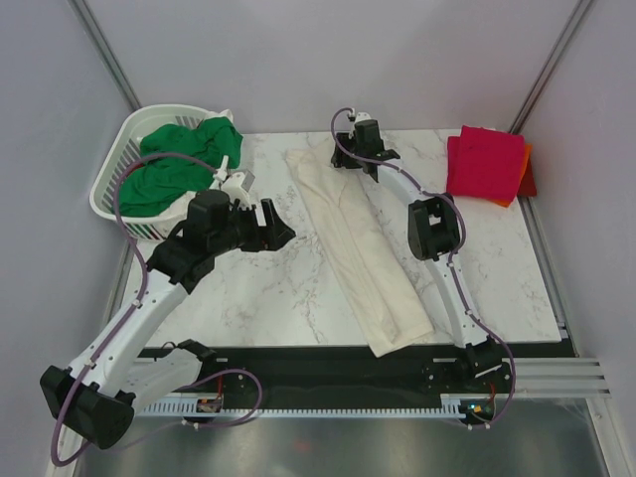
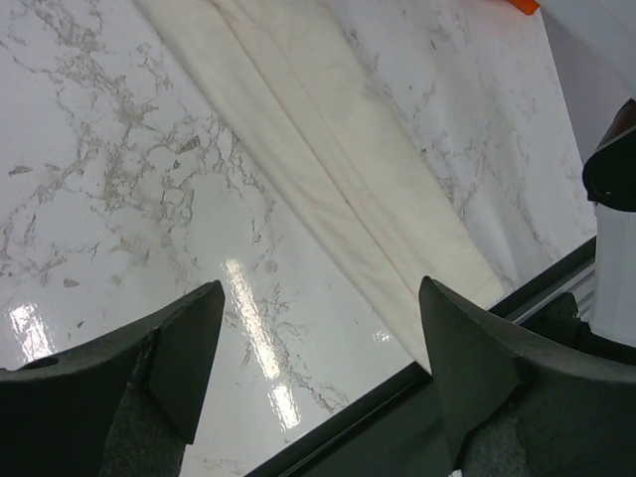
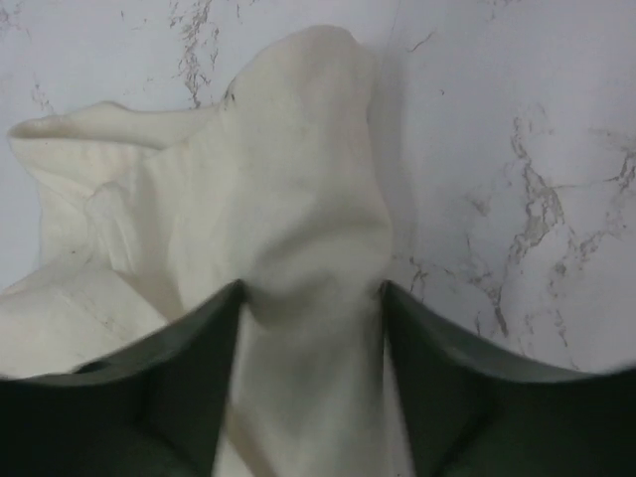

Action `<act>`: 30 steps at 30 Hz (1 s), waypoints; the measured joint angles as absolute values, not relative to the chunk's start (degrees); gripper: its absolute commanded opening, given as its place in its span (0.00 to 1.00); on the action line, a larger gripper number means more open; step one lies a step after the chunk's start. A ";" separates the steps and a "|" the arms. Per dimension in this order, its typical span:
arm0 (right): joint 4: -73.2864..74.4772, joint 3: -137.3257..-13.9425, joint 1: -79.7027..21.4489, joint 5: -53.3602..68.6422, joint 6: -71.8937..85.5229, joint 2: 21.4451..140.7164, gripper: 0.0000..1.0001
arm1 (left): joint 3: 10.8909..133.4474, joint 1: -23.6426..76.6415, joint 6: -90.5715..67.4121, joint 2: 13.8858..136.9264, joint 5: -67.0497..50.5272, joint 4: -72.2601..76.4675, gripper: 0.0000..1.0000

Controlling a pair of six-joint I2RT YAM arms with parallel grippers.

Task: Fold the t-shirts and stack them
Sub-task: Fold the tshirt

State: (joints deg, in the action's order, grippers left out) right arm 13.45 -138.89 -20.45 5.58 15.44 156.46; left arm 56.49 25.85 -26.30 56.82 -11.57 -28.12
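A large cream-white t-shirt [image 1: 358, 248] lies folded into a long strip, running from the table's far middle to its near edge. It also shows in the left wrist view [image 2: 328, 149]. My right gripper [image 1: 370, 164] is at the strip's far end, and its jaws [image 3: 313, 298] are closing around a raised bunch of the cream cloth [image 3: 298, 179]. My left gripper [image 1: 283, 234] hovers left of the strip, open and empty [image 2: 323, 338] above bare marble. A crimson-pink t-shirt [image 1: 482, 159] lies folded on an orange one [image 1: 521, 177] at the far right. A bright green t-shirt [image 1: 174, 164] fills the basket.
The white slotted laundry basket [image 1: 111, 179] stands at the far left corner. The marble tabletop [image 1: 268, 288] ends at a black strip [image 2: 348, 427] along the near edge. Grey walls close in both sides and the back.
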 measured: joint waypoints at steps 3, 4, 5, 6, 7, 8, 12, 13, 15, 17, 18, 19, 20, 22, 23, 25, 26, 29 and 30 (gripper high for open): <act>13.02 -138.91 -20.45 5.85 16.60 157.16 0.05 | 55.02 25.87 -26.28 56.49 -10.90 -29.04 0.85; 12.60 -138.91 -20.45 6.04 17.12 157.36 0.00 | 54.57 25.87 -26.30 56.53 -10.68 -29.36 0.85; 11.97 -138.91 -20.45 6.11 17.76 157.49 0.00 | 54.06 25.85 -26.28 56.53 -10.59 -29.71 0.84; 11.64 -138.91 -20.40 6.09 18.24 157.56 0.00 | 53.63 25.85 -26.30 56.60 -10.57 -30.06 0.84; 11.40 -138.91 -20.40 5.82 18.68 157.58 0.00 | 53.23 25.87 -26.30 56.69 -10.57 -30.17 0.83; 11.27 -138.91 -20.40 5.15 19.00 157.58 0.00 | 52.88 25.87 -26.30 56.93 -10.57 -30.35 0.82; 11.33 -138.80 -20.60 -5.08 21.91 157.56 0.00 | 52.18 26.59 -26.30 58.59 -10.35 -30.59 0.80; 11.27 -138.41 -20.45 -7.84 23.49 157.38 0.00 | 52.12 26.98 -26.30 59.00 -10.04 -30.65 0.80; 11.33 -137.01 -19.62 -12.58 26.70 156.55 0.00 | 52.10 28.01 -26.30 59.81 -9.45 -30.81 0.80; 11.60 -135.52 -18.11 -14.96 29.08 155.63 0.00 | 52.10 28.91 -26.30 60.45 -9.06 -30.83 0.80; 11.66 -134.87 -17.02 -16.34 30.20 155.24 0.00 | 52.10 29.30 -26.33 60.82 -8.88 -30.83 0.80; 11.77 -134.26 -16.01 -17.61 30.98 154.85 0.00 | 52.12 29.63 -26.33 61.23 -8.78 -30.81 0.80; 11.90 -133.45 -15.09 -19.00 31.79 154.34 0.00 | 52.12 29.89 -26.33 61.67 -8.60 -30.81 0.79; 12.08 -131.52 -13.82 -20.97 33.04 153.16 0.19 | 52.12 30.35 -26.33 62.67 -8.23 -30.83 0.79; 12.10 -130.43 -13.19 -21.78 33.78 152.46 0.61 | 52.12 30.55 -26.33 63.11 -7.90 -30.87 0.79; 11.77 -129.14 -12.40 -22.92 34.30 151.57 0.90 | 52.12 30.81 -26.35 63.55 -7.57 -31.00 0.79; 12.01 -129.14 -12.25 -22.83 33.76 151.17 0.98 | 52.12 31.00 -26.35 63.61 -7.51 -31.03 0.79; 12.80 -129.29 -12.45 -21.32 30.72 150.78 0.98 | 52.12 31.55 -26.35 63.61 -7.25 -31.03 0.79; 13.08 -129.54 -12.53 -20.49 29.78 150.78 0.98 | 52.10 31.66 -26.37 63.68 -7.09 -31.07 0.79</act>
